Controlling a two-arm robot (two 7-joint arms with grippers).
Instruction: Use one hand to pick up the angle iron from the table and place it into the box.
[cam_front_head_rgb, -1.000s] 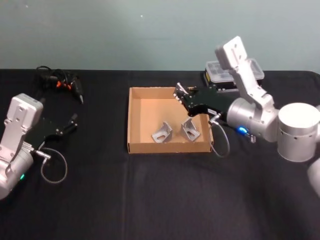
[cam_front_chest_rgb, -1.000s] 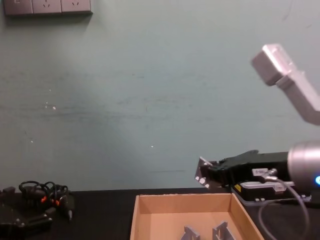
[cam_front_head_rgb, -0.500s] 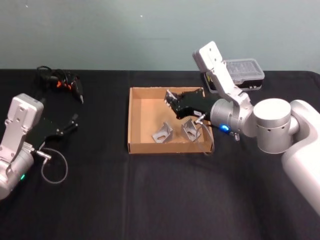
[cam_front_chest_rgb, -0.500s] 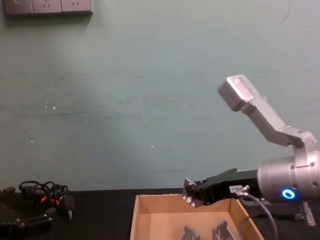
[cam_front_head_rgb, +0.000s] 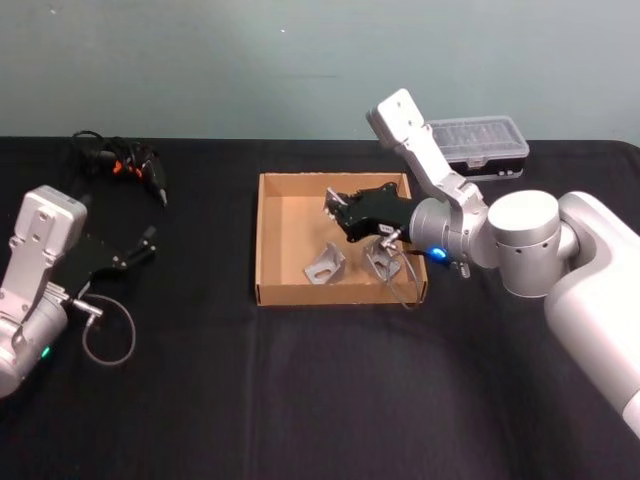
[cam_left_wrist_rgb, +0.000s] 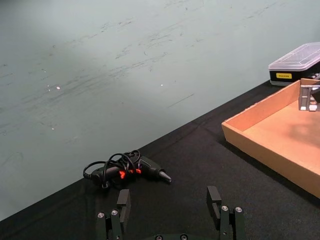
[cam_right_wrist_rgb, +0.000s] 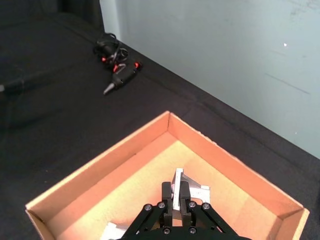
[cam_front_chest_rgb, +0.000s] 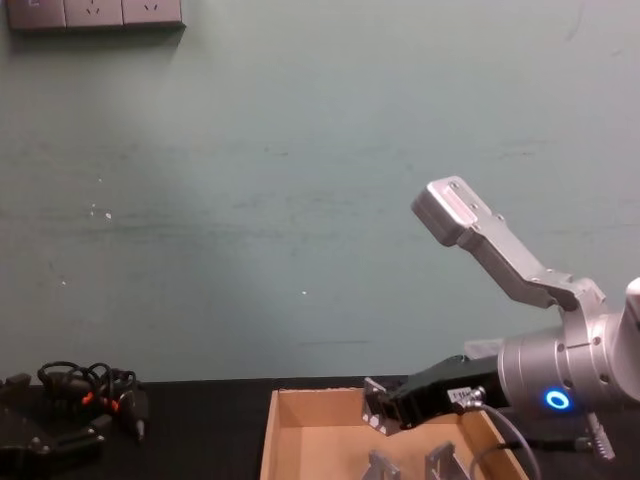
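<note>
**Angle iron held above the box**

The right gripper (cam_front_head_rgb: 338, 210) has its black fingers (cam_right_wrist_rgb: 167, 197) pinched tight on an angle iron (cam_right_wrist_rgb: 186, 191), holding it in the air over the far middle of the box (cam_front_head_rgb: 268, 240) (the chest view shows the piece clear of the floor, about level with the far wall). Below it, two more angle irons (cam_front_head_rgb: 325, 264) sit on the box floor toward the near right. The box rests on the black table (cam_front_head_rgb: 300, 390), with a black case (cam_front_head_rgb: 478, 145) beyond its far right corner. Far left, a corded tool (cam_front_head_rgb: 125, 165) lies on the table. The left gripper (cam_front_head_rgb: 150, 240) hangs parked at the near left, fingers (cam_left_wrist_rgb: 124, 202) spread wide and holding nothing.
</note>
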